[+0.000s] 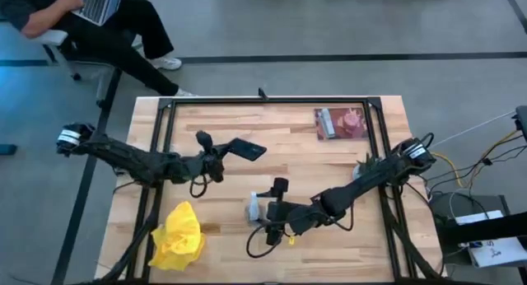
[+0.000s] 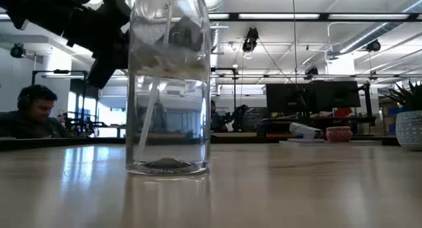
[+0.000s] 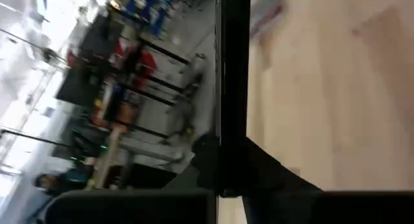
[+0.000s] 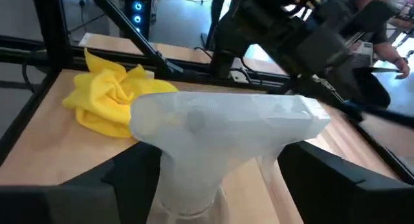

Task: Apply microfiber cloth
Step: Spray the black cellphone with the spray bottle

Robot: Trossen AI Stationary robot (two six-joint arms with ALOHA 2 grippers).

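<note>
A soft, light yellow cloth (image 1: pixel 178 236) lies bunched at the table's (image 1: pixel 329 161) near left, best pinched by a raised fold, while the left gripper (image 1: pixel 216 153) grips a black phone (image 1: pixel 246 149) and the right gripper (image 1: pixel 265 212) clasps a spray bottle (image 1: pixel 254 207).

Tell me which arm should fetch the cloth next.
Probably neither yet. Left gripper holds the phone; right gripper straddles the spray bottle. The cloth lies on the left arm's side.

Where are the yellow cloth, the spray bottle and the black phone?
microfiber cloth (image 1: pixel 179 237): high view, middle of the crumpled folds.
spray bottle (image 4: pixel 223 123): right wrist view, white trigger head.
black phone (image 1: pixel 247 148): high view, centre of its dark face.
</note>
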